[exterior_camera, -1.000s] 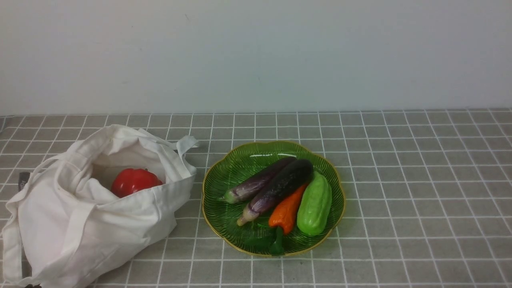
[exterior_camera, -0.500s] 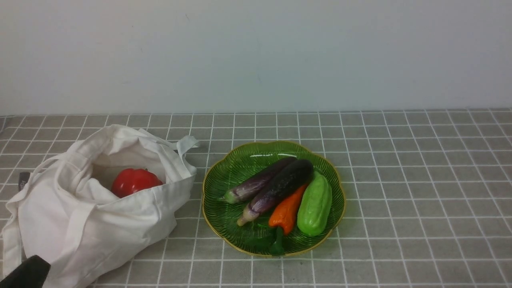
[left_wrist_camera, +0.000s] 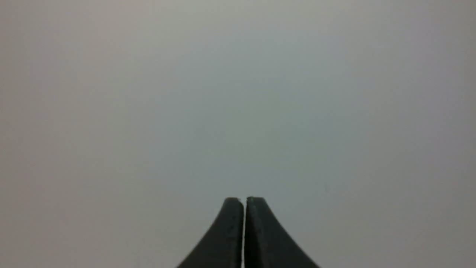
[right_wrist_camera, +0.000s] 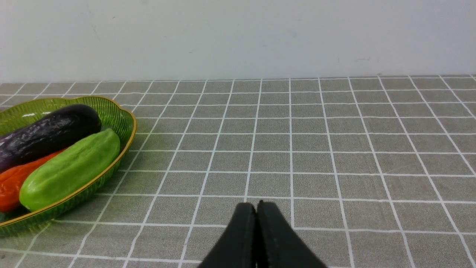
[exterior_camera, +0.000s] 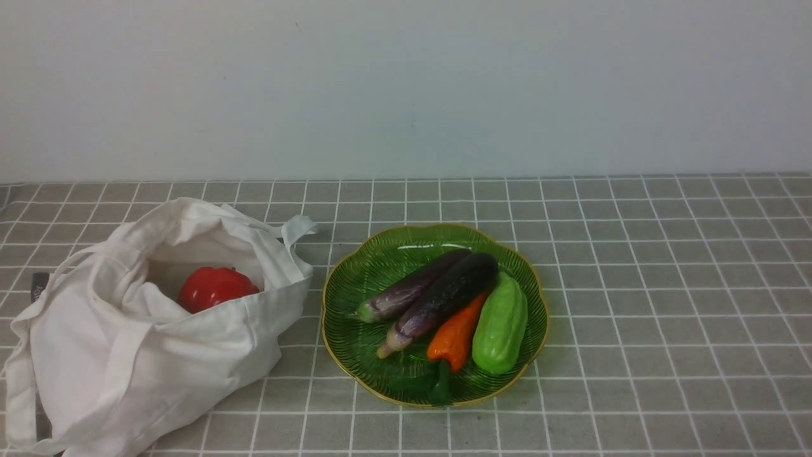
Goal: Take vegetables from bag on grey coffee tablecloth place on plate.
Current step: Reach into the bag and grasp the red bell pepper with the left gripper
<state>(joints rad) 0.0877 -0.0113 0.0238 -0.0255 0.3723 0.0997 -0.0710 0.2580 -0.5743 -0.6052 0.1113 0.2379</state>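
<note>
Red pepper [exterior_camera: 217, 289] pick pending; both grippers' jaws pressed together.
Pepper sat in bag [exterior_camera: 184, 368], left of plate [exterior_camera: 349, 266]; next move likely needed left gripper [left_wrist_camera: 244, 199] opened over bag mouth.

Colours: glossy red bell pepper [exterior_camera: 217, 289], plain white cloth tote bag [exterior_camera: 184, 355] with a dark tag [exterior_camera: 39, 285], white lettering. Green ribbed glassy plate [exterior_camera: 380, 270], gold rim. Two glossy eggplants [exterior_camera: 445, 300]: dark purple, near black on one, paler at the stem ends. Slim orange pepper [exterior_camera: 458, 334], dark green stem. Bright light-green ridged vegetable [exterior_camera: 500, 325]. Grey tablecloth [exterior_camera: 660, 292], thin white grid. Wall [exterior_camera: 406, 89] pale grey. Fingers [left_wrist_camera: 245, 199] [right_wrist_camera: 257, 203] black.
</note>
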